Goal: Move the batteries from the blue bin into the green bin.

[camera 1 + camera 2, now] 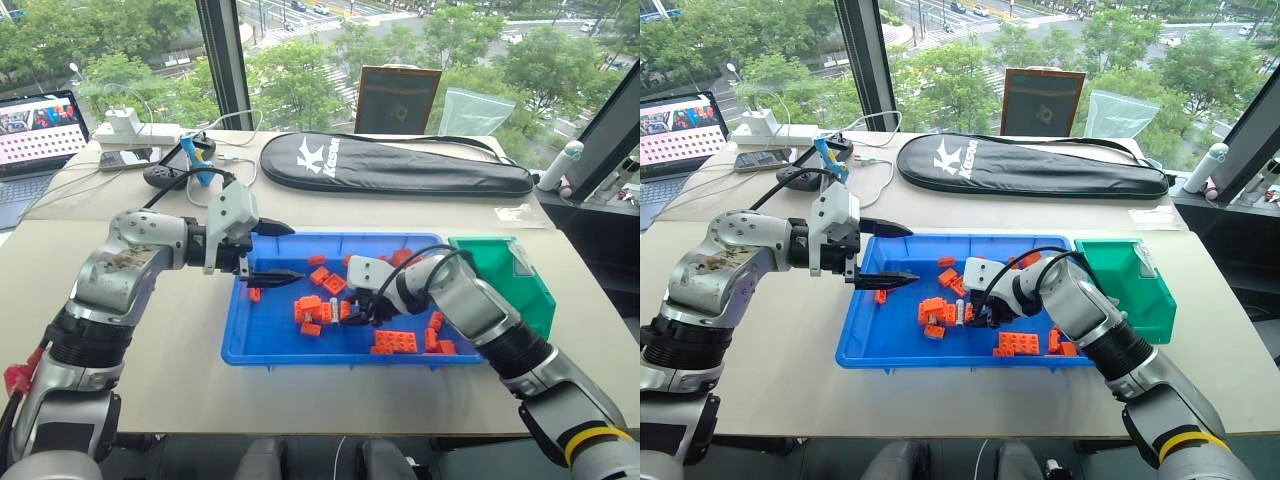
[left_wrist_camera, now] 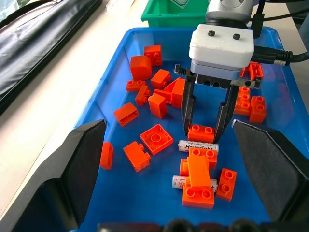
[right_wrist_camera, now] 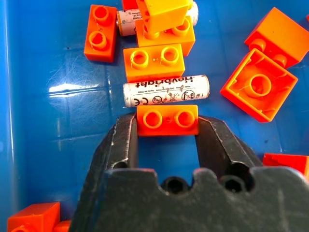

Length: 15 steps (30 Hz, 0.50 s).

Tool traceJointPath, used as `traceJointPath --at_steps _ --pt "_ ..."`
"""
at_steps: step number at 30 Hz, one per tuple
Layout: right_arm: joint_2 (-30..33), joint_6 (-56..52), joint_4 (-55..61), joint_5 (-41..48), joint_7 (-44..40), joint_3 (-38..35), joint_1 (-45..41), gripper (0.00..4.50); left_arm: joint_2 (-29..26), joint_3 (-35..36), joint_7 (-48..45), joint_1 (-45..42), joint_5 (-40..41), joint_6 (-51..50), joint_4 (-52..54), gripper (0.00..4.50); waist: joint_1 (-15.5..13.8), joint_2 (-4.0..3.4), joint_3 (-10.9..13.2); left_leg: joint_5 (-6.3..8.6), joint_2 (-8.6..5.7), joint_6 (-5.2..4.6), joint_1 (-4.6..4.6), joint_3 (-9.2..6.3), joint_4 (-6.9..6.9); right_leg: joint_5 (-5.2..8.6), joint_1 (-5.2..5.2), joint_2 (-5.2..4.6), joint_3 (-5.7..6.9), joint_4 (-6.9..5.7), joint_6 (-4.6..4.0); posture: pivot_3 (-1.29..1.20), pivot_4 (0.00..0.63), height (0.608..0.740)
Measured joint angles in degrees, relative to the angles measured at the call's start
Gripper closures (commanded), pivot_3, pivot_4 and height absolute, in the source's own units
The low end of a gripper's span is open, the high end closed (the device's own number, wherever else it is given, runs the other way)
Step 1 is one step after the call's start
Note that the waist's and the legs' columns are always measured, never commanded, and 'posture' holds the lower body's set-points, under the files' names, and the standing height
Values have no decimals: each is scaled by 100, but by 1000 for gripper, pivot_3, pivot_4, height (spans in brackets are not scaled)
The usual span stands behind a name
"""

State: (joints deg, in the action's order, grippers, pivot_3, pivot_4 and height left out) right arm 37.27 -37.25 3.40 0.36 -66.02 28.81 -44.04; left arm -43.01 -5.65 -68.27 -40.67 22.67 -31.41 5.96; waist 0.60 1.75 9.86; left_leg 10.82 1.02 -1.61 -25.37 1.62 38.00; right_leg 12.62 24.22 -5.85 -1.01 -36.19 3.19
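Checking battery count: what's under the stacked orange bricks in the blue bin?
A battery lies under the stacked orange bricks in the blue bin; its ends poke out, its middle is covered. A second battery lies bare beside them. Any others underneath are hidden.

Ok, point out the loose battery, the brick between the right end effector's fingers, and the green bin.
battery [image 3: 166, 91], right wrist view, middle of its label.
brick [image 3: 167, 120], right wrist view, studded top face.
green bin [image 1: 478, 247], left eye view, far rim.
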Motion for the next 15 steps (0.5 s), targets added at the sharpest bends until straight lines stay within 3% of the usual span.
traceJointPath --at_steps 6,10,12,15 --pt "877 -30 232 -44 -188 -442 -288 3052 47 0 -3 -11 35 -27 0 0 6 0 0 0 1 0 1 1 0 0 0 0 1 1 0 0 150 740" --pt "1046 -7 -227 -138 -29 -710 -289 3052 61 -1 -36 -12 190 -196 3 0 12 0 0 0 1 0 2 2 0 0 0 0 0 1 0 0 150 740" --pt "1068 241 -565 -285 144 -714 -284 2048 61 -5 -63 -23 218 -245 4 0 27 0 0 0 2 0 2 3 0 0 3 1 -1 -1 0 0 150 740" --pt "1159 494 -976 -485 355 -736 -271 1115 16 -5 -118 -24 221 -277 3 0 23 0 0 0 1 0 1 3 0 0 2 1 -2 1 0 0 150 740"
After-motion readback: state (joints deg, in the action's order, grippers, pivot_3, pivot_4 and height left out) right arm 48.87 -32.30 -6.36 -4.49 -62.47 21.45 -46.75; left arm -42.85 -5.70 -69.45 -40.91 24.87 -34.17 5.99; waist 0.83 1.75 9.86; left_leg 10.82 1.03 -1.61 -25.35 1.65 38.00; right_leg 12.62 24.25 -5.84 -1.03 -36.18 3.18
